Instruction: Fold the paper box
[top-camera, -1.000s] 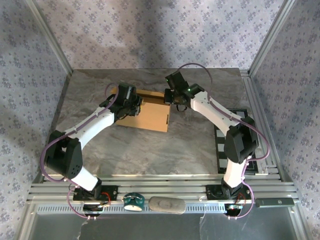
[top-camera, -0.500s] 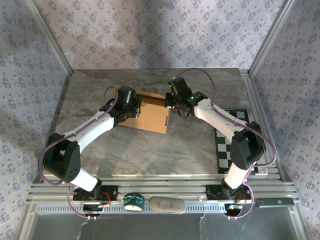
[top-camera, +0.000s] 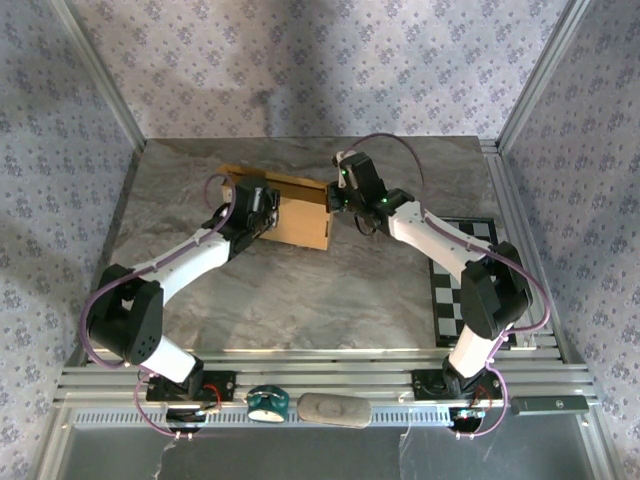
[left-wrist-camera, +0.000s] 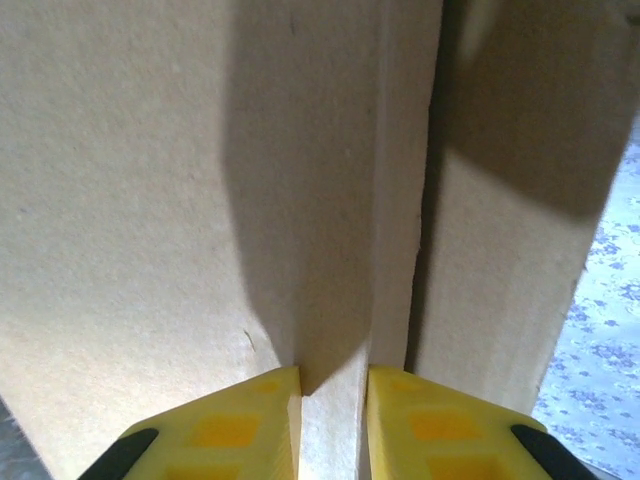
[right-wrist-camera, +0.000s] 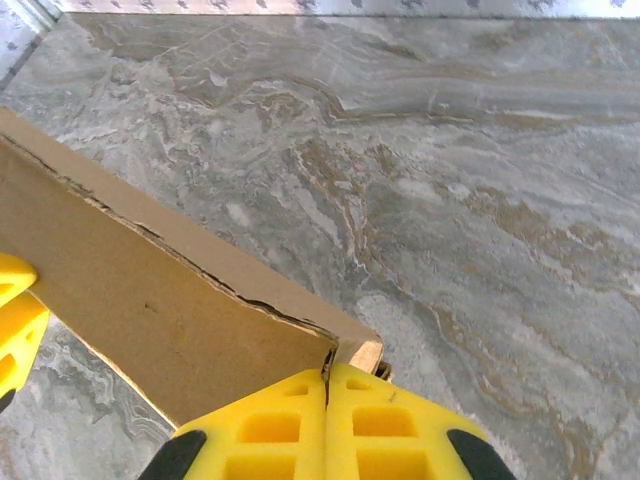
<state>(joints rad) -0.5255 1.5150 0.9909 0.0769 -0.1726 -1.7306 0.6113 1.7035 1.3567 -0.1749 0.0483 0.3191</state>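
Observation:
The paper box (top-camera: 300, 212) is tan cardboard, partly folded, standing at the back middle of the table. My left gripper (top-camera: 262, 206) is at the middle of the box's long wall. In the left wrist view its yellow fingers (left-wrist-camera: 240, 425) are shut on a thin cardboard wall (left-wrist-camera: 334, 430) that runs upright between them (left-wrist-camera: 334, 372). My right gripper (top-camera: 336, 196) is at the box's back right corner. In the right wrist view its fingers (right-wrist-camera: 328, 372) are shut tight together and press against the corner of the box (right-wrist-camera: 170, 320), where the cardboard edge is split.
The grey marbled table (top-camera: 330, 290) spreads in front of the box. A black-and-white checkered board (top-camera: 468, 290) lies at the right edge under the right arm. A teal object (top-camera: 268, 402) and a grey oblong (top-camera: 334, 409) rest on the near rail.
The box has shifted left and toward the back, and its left side now stands higher. Both grippers moved only a little.

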